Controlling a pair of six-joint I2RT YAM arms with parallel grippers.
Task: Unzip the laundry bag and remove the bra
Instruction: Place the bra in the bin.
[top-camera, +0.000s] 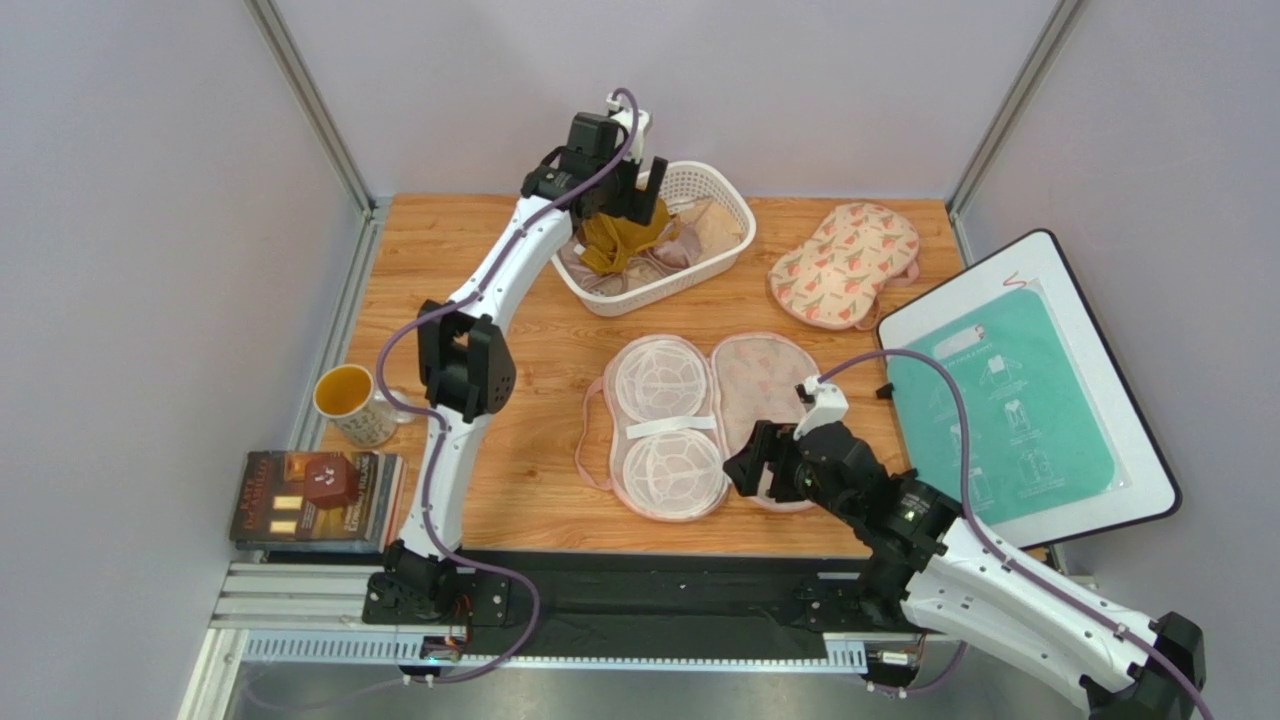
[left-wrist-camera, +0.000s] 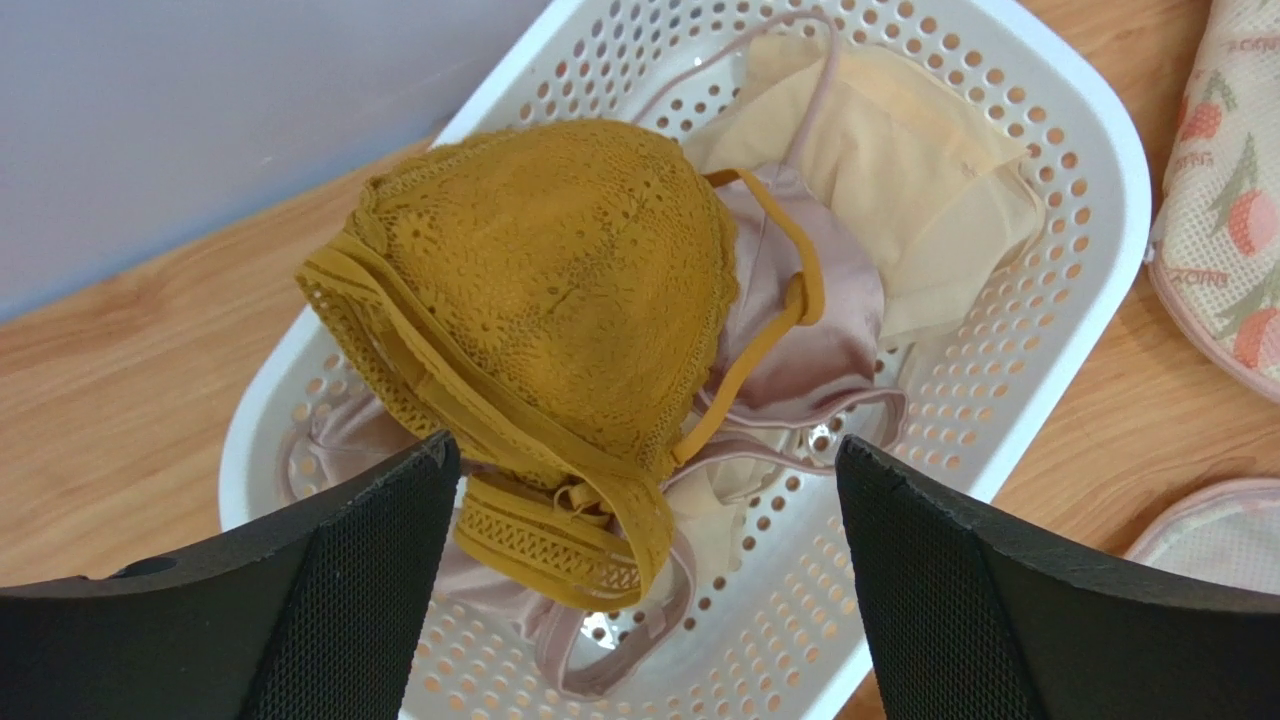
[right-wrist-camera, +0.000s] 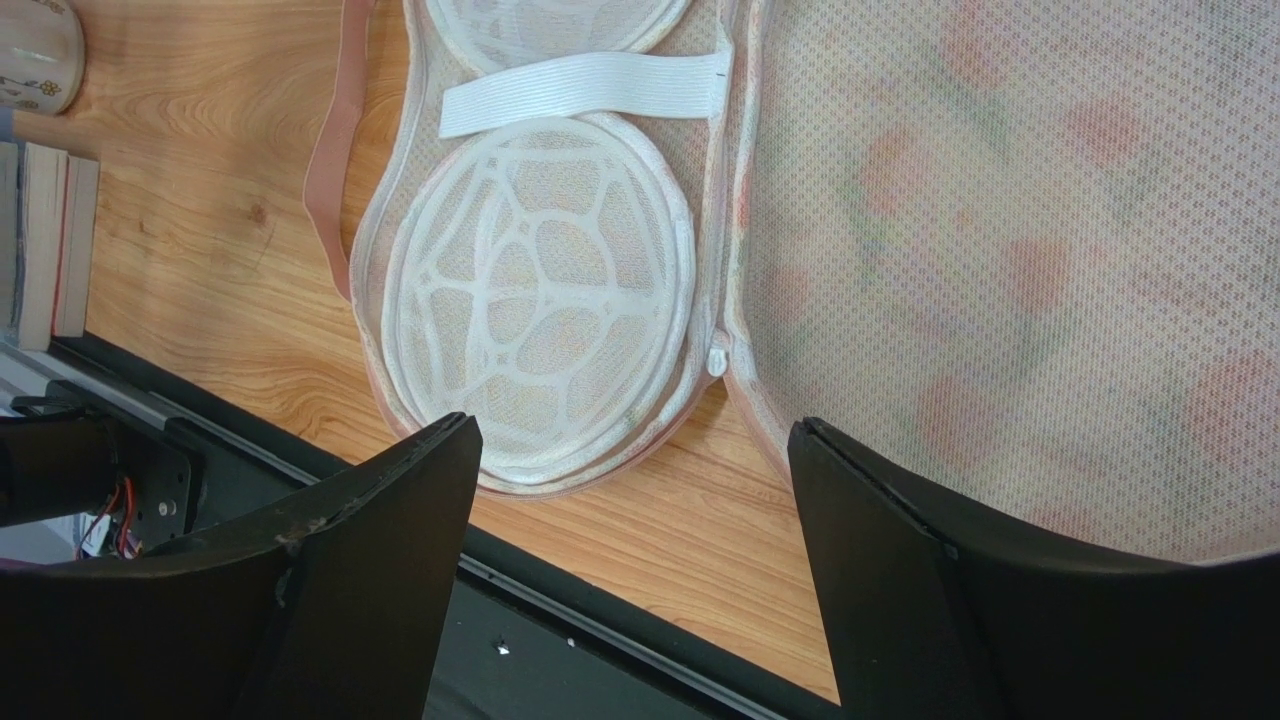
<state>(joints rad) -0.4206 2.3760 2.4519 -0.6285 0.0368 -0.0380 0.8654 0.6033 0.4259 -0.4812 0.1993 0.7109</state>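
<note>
Right gripper (right-wrist-camera: 631, 435): fingers wide apart, empty, above near edge of laundry bag (top-camera: 661, 413). Bag unzipped, spread flat beneath it: two white mesh cups, white elastic strap, faint floral lining, pink edging. Left gripper (left-wrist-camera: 646, 450): wide apart, empty, over one white basket (left-wrist-camera: 1082, 165). Second bag (top-camera: 845, 263), closed, well beyond right gripper. Below left gripper, three bras in basket: lacy mustard bra (left-wrist-camera: 556, 285) atop mauve bra (left-wrist-camera: 781, 345), beige bra (left-wrist-camera: 902, 165).
</note>
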